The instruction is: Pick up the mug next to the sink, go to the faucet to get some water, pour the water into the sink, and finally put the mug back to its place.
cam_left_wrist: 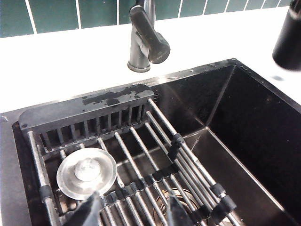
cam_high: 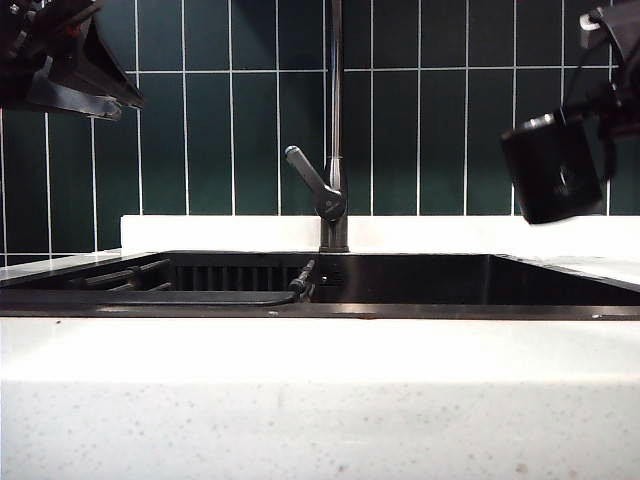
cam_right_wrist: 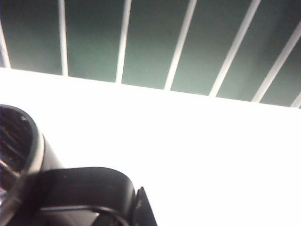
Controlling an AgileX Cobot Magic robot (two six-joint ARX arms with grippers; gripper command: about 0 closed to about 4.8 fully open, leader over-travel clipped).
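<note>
The matte black mug [cam_high: 553, 176] hangs in the air at the right, above the right end of the sink [cam_high: 420, 283] and slightly tilted. My right gripper [cam_high: 603, 95] is shut on its handle [cam_right_wrist: 84, 188]. In the right wrist view one dark fingertip [cam_right_wrist: 144, 210] presses against the handle, beside the mug's rim [cam_right_wrist: 28, 141]. The faucet [cam_high: 336, 120] stands behind the middle of the sink with its grey lever [cam_high: 312, 180] angled to the left. My left gripper [cam_high: 85, 75] hovers high at the left, open and empty, its fingertips [cam_left_wrist: 91, 211] over the sink's rack.
Inside the sink lie a slatted roll-up rack [cam_left_wrist: 155, 155], a dark rack back [cam_left_wrist: 89, 110] and a round metal drain plug [cam_left_wrist: 87, 172]. White speckled countertop [cam_high: 320, 390] surrounds the basin. Dark green tiles [cam_high: 230, 130] cover the wall behind.
</note>
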